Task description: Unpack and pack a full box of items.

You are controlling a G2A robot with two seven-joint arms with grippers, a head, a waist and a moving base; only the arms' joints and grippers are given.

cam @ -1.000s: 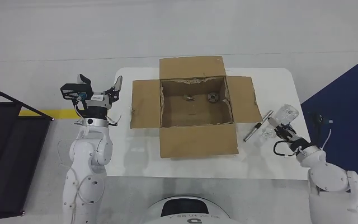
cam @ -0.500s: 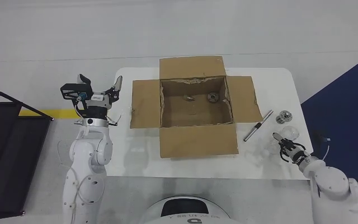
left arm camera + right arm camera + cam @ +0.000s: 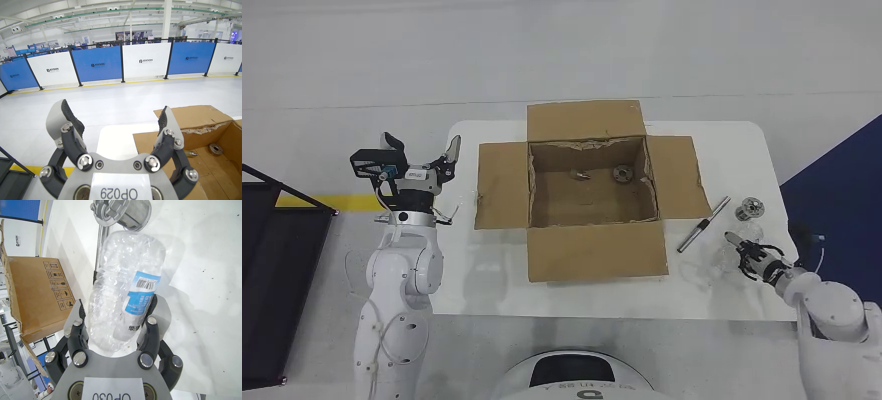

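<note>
A pale grey floor [image 3: 132, 91] runs under roof beams [image 3: 90, 15] to a fence of blue and white panels [image 3: 96, 64] along a yellow line [image 3: 102, 85], with a black rack [image 3: 282, 290] beside the white table [image 3: 492, 270].

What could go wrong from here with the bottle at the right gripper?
The bottle, let go on the table by the right gripper, sits close to the flange and rod; it could knock them. It is round and thin-walled, so it might roll on the table, perhaps toward the edge.
</note>
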